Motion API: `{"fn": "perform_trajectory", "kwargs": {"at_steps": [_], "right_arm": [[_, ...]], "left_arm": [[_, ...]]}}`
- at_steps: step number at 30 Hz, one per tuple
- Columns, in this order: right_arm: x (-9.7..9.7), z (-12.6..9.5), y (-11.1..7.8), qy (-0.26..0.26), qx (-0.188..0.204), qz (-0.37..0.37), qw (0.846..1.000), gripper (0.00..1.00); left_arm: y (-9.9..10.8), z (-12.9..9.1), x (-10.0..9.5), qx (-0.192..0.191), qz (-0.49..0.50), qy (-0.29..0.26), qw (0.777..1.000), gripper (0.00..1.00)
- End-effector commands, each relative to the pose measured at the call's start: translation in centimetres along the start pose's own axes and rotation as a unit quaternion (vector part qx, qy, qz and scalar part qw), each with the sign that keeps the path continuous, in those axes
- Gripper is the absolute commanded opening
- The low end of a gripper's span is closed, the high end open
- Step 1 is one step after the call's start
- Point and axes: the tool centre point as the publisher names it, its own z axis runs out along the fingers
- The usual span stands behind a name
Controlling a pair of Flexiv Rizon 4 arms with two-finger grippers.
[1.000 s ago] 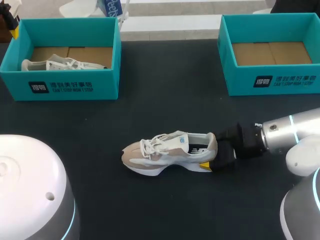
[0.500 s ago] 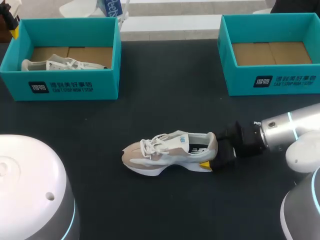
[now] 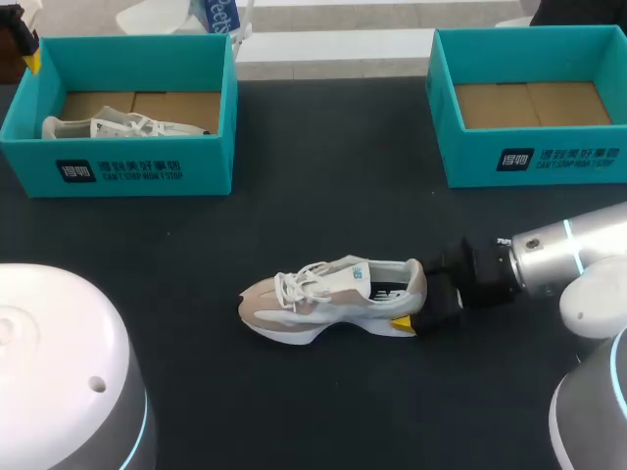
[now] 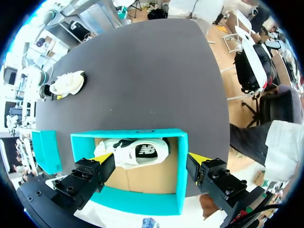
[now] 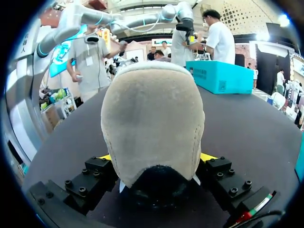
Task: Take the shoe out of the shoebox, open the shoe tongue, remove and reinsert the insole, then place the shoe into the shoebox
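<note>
At mid-table, right arm (image 3: 549, 257) low and level, jaws pinching the shoe (image 3: 328, 294) heel, left jaws spread over a shoebox (image 4: 137, 200).

- Table (image 3: 323, 196): dark, matt, even surface with no shine.
- Shoe (image 3: 333, 299): the heel is beige, napped and suede-like, fuzzy, with visible stitch lines. The side panels are smooth and off-white, the laces white and woven, the sole smooth and white.
- Left shoebox (image 3: 196, 168) and right shoebox (image 3: 470, 157): smooth, matt teal card walls; bare brown cardboard floors.
- Right arm (image 3: 549, 257): satin silver metal wrist section joined to a glossy white shell.
- Right gripper (image 5: 154, 161) and left gripper (image 4: 151, 159): matt black blocks with dark bolt heads; jaws tipped in smooth yellow plastic.
</note>
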Motion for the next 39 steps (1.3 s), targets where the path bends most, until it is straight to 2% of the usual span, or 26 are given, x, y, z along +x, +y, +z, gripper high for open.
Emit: {"fn": "perform_trajectory", "kwargs": {"at_steps": [1, 2, 4, 5, 7, 9, 10, 11, 12, 27, 28, 29, 30, 31, 32, 33, 34, 35, 36, 37, 39], "right_arm": [[-0.1, 1.0, -0.8, 0.0, 0.001, 0.001, 1.0, 0.0], [-0.1, 1.0, -0.8, 0.0, 0.001, 0.001, 1.0, 0.0], [-0.1, 1.0, -0.8, 0.0, 0.001, 0.001, 1.0, 0.0], [-0.1, 1.0, -0.8, 0.0, 0.001, 0.001, 1.0, 0.0], [-0.1, 1.0, -0.8, 0.0, 0.001, 0.001, 1.0, 0.0], [-0.1, 1.0, -0.8, 0.0, 0.001, 0.001, 1.0, 0.0], [-0.1, 1.0, -0.8, 0.0, 0.001, 0.001, 1.0, 0.0], [-0.1, 1.0, -0.8, 0.0, 0.001, 0.001, 1.0, 0.0], [-0.1, 1.0, -0.8, 0.0, 0.001, 0.001, 1.0, 0.0], [-0.1, 1.0, -0.8, 0.0, 0.001, 0.001, 1.0, 0.0], [-0.1, 1.0, -0.8, 0.0, 0.001, 0.001, 1.0, 0.0], [-0.1, 1.0, -0.8, 0.0, 0.001, 0.001, 1.0, 0.0], [-0.1, 1.0, -0.8, 0.0, 0.001, 0.001, 1.0, 0.0], [-0.1, 1.0, -0.8, 0.0, 0.001, 0.001, 1.0, 0.0], [-0.1, 1.0, -0.8, 0.0, 0.001, 0.001, 1.0, 0.0], [-0.1, 1.0, -0.8, 0.0, 0.001, 0.001, 1.0, 0.0], [-0.1, 1.0, -0.8, 0.0, 0.001, 0.001, 1.0, 0.0], [-0.1, 1.0, -0.8, 0.0, 0.001, 0.001, 1.0, 0.0], [-0.1, 1.0, -0.8, 0.0, 0.001, 0.001, 1.0, 0.0], [-0.1, 1.0, -0.8, 0.0, 0.001, 0.001, 1.0, 0.0], [-0.1, 1.0, -0.8, 0.0, 0.001, 0.001, 1.0, 0.0]], "left_arm": [[-1.4, -0.1, -2.7, -0.068, -0.175, 0.022, 0.982, 1.0], [-1.3, -0.2, -3.2, -0.056, -0.196, 0.019, 0.979, 1.0], [-1.6, -0.2, -4.4, -0.068, -0.261, 0.02, 0.963, 1.0], [-1.8, -0.2, -5.0, -0.058, -0.279, 0.01, 0.959, 1.0], [-2.0, -0.2, -6.3, -0.08, -0.34, 0.008, 0.937, 1.0], [-2.8, -0.6, -7.2, -0.087, -0.425, -0.051, 0.899, 1.0], [-3.5, -0.7, -7.9, -0.091, -0.446, -0.064, 0.888, 1.0], [-4.6, -0.8, -8.8, -0.068, -0.448, -0.099, 0.886, 1.0], [-5.1, -0.7, -9.3, -0.064, -0.433, -0.103, 0.893, 1.0], [-5.1, -0.7, -9.3, -0.064, -0.433, -0.103, 0.893, 1.0], [-6.4, -0.7, -9.7, -0.046, -0.443, -0.115, 0.888, 1.0], [-6.9, -0.6, -10.1, -0.053, -0.46, -0.121, 0.878, 1.0], [-7.3, -0.3, -10.7, -0.059, -0.496, -0.117, 0.859, 1.0], [-8.4, 0.0, -11.5, -0.064, -0.515, -0.128, 0.845, 1.0], [-9.0, 0.2, -12.2, -0.061, -0.552, -0.129, 0.821, 1.0], [-9.4, 0.4, -12.7, -0.056, -0.556, -0.128, 0.819, 1.0], [-10.4, 0.5, -13.3, -0.088, -0.567, -0.146, 0.806, 1.0], [-10.6, 0.8, -14.1, -0.102, -0.595, -0.14, 0.785, 1.0], [-11.1, 0.9, -14.5, -0.098, -0.589, -0.153, 0.788, 1.0], [-11.2, 1.1, -15.2, -0.1, -0.613, -0.142, 0.771, 1.0], [-10.7, 1.8, -16.9, -0.082, -0.678, -0.118, 0.721, 1.0]]}}
